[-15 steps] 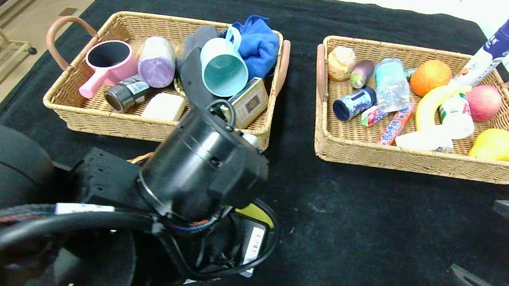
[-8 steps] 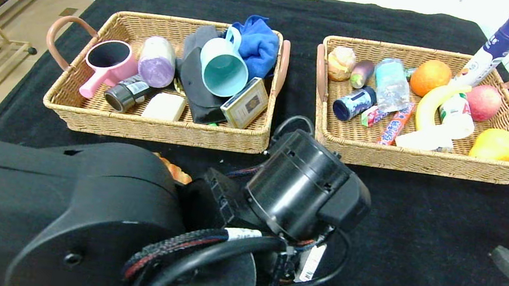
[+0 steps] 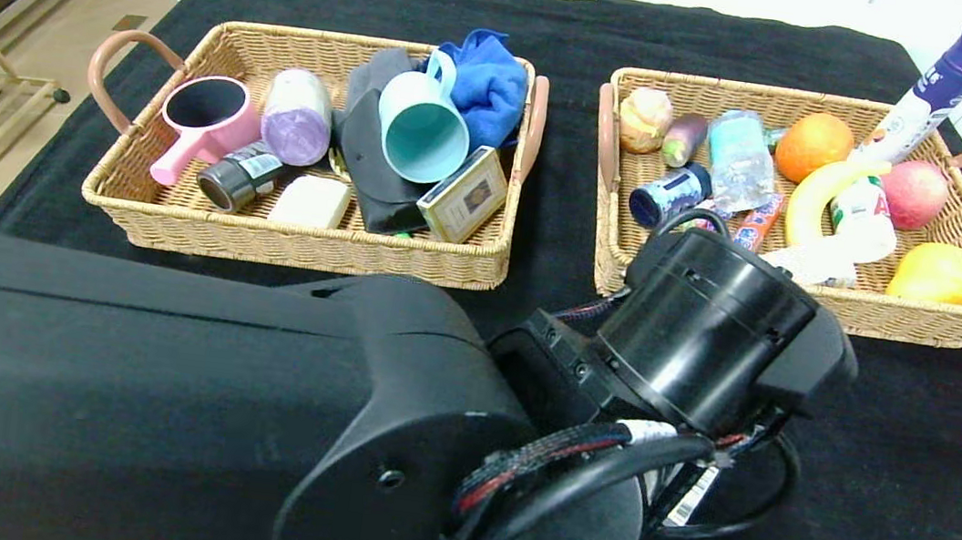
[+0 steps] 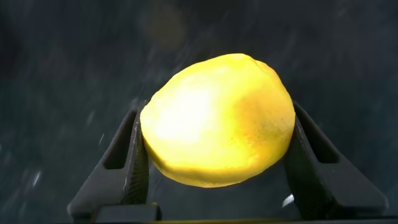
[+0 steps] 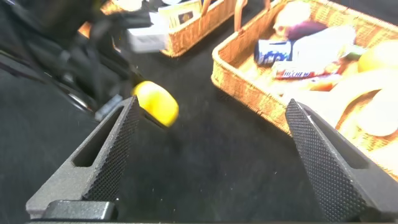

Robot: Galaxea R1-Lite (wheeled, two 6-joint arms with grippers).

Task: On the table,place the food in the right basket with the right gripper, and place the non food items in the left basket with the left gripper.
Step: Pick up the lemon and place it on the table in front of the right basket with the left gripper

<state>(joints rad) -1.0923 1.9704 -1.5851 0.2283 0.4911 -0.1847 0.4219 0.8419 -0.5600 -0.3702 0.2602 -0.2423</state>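
The left gripper (image 4: 214,168) holds the yellow lemon (image 4: 217,118) between its two black fingers (image 4: 130,165), one on each side of the fruit; the black cloth of the table (image 3: 888,393) is under it. In the head view the left arm (image 3: 713,326) reaches across the front of the table, and its wrist stands just before the near wall of the right basket (image 3: 942,328); the lemon itself is hidden there by the arm. In the right wrist view the lemon (image 5: 155,102) is above the cloth, near the corner of the right basket (image 5: 249,87) but outside it. The right gripper (image 5: 211,155) hangs high over the table at the right side, its jaws spread wide and empty. The left basket (image 3: 174,228) holds the pale blue mug (image 3: 420,130) and the purple roll (image 3: 296,116).
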